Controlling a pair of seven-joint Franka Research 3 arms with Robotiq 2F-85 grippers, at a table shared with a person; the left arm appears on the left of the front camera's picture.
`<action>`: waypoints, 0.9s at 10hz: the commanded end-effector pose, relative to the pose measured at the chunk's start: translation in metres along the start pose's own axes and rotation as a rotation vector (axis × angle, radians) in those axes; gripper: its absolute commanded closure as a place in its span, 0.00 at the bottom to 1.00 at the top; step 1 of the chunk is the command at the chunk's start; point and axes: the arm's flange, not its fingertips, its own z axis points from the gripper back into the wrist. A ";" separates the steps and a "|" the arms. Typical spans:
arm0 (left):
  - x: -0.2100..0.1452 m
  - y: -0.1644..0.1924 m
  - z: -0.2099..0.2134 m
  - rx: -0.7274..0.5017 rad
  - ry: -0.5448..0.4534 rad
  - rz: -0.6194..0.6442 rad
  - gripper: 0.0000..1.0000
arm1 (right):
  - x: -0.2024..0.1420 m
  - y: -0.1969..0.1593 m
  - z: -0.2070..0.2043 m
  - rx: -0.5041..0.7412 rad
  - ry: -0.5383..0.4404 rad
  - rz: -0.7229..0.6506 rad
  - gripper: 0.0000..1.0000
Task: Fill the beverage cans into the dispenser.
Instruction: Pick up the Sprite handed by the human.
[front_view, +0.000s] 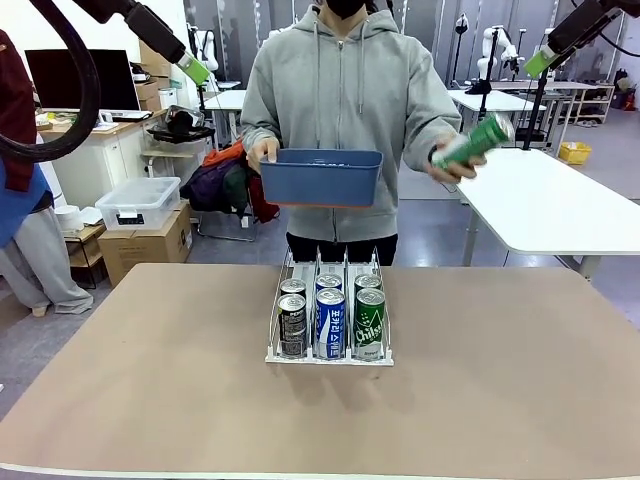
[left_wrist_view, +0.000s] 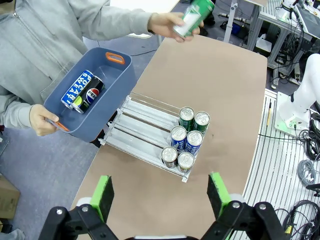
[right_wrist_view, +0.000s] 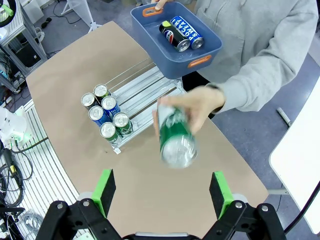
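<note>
Table (front_view: 150, 380): brown top, across the lower half of the front view.

Person (front_view: 350, 100): grey hoodie, standing at the far edge, top centre.

Blue bin (front_view: 322, 178): held up off the table by one hand (front_view: 263, 152), centre of frame, just beyond the rear of the dispenser. Two cans in the bin (left_wrist_view: 82, 91) lay on their sides, one blue-and-white, one black.

Dispenser (front_view: 303, 268): centre of the table. Rear halves of all three lanes were bare.

Loaded cans (front_view: 330, 323): six upright at the near end, two per lane; black at left, blue-and-white in the middle, green at right.

Green can (front_view: 475, 140): in the person's other hand (front_view: 450, 160), upper right, tilted, blurred, well clear of the rack.

Left gripper (left_wrist_view: 160, 187): jaws fully apart, nothing between them, high above the table. Right gripper (right_wrist_view: 161, 185): likewise wide apart and empty, with the green can between it and the table.

Risks, judged:
- If the green can goes to the right gripper, a smooth round wall pinched off-centre could slip or twist out.
- Set into a lane tilted, it could catch a thin divider or knock over the upright pair in front.
- The bin hung just beyond the rack, so tipping it could drop loose cans onto the lanes.
- Any lane but the right one would break the colour sorting.
</note>
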 end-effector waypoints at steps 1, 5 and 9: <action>-0.002 -0.002 0.000 -0.022 -0.011 0.011 0.00 | 0.000 0.000 0.000 0.000 -0.002 0.000 0.00; -0.002 -0.002 0.000 -0.022 -0.011 0.011 0.00 | 0.000 0.000 0.000 0.000 -0.002 0.000 0.00; -0.002 -0.002 0.000 -0.022 -0.011 0.011 0.00 | 0.000 0.000 0.000 0.000 -0.002 0.000 0.00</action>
